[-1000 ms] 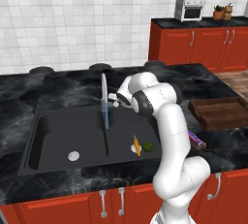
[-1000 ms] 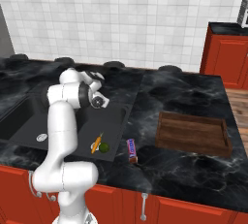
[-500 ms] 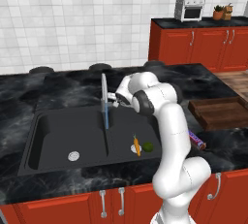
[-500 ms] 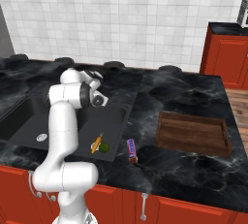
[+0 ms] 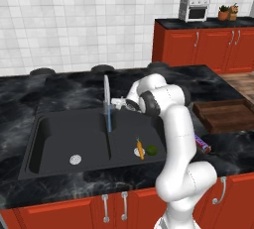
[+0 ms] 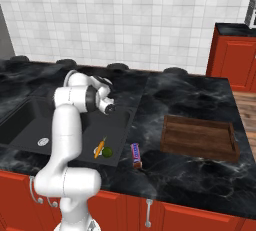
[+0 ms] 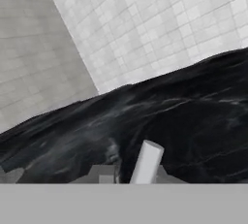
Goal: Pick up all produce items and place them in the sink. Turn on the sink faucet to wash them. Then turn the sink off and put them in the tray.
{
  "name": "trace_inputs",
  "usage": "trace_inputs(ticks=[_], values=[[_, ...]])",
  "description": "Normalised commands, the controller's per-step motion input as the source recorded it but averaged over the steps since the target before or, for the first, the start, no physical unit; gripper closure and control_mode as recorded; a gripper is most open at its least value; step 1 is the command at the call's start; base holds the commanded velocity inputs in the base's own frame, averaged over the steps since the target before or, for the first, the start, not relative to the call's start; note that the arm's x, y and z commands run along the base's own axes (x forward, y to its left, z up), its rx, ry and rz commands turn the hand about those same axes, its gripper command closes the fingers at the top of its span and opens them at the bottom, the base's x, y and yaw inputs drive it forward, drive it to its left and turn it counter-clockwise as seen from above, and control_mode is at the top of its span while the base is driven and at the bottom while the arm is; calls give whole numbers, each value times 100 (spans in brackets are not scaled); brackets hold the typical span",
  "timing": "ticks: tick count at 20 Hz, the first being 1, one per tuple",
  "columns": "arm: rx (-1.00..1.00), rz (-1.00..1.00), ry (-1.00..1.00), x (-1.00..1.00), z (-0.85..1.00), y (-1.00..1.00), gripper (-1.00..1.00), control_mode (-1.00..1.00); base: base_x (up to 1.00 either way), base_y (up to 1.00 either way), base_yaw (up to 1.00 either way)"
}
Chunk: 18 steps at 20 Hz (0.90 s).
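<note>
**Tool working the faucet lever**

The carrot (image 5: 140, 148) and lime (image 5: 151, 149) are lying in the sink (image 5: 59, 139). Beyond them, the clenched tool (image 5: 120, 103) is sitting at the faucet (image 5: 106, 99) lever; judging next, swinging it.

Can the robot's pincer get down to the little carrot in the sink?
Probably yes. The carrot lies uncovered in the right basin beside the lime, and the pincer sits just above, near the faucet, with open space between.

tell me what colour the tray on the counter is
Dark brown wood; the tray shows best in the right base view.
</note>
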Motion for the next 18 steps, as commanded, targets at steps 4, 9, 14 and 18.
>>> trace_inputs(ticks=[4,9,14,18], values=[[-15,19,-10,1,44,64,100,-100,0,0,0],[-19,18,-2,2,57,73,100,-100,0,0,0],[-18,17,-1,0,53,76,100,-100,0,0,0],[-18,16,-2,2,33,74,100,-100,0,0,0]])
